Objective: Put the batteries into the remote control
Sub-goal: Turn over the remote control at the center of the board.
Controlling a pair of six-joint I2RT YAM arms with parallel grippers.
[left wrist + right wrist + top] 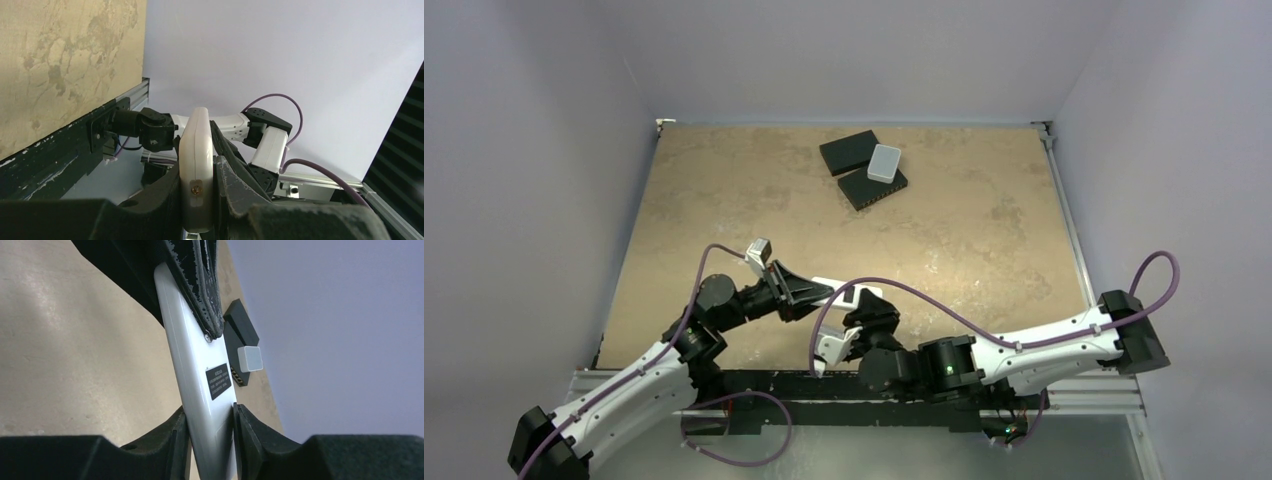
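White remote point(852, 289): top view shows it near the front edge of the tan table point(724, 180), spanning the two arms. The left gripper point(822, 293) grips one end and the right gripper point(864, 310) meets the other. Two black boxes point(849, 152) lie at the far side, well apart from the arms, with a grey box point(884, 162) resting across them.

Left wrist view: the remote point(195, 135) is seen edge-on, upright between the fingers. The left gripper point(196, 160) is clenched on it, with both pads pressed to its faces. The right arm point(227, 125) shows behind it, beyond the table edge.

Right wrist view: the remote point(192, 355) runs lengthwise away from the camera, off the table point(75, 340), its plain white back showing a dark label point(218, 381) (print too small to read). The right gripper point(210, 410) is closing on the near end, one finger on each side. The left arm's fingers point(202, 285) clamp the far end. The black boxes point(241, 325) and grey box point(250, 358) show beyond.
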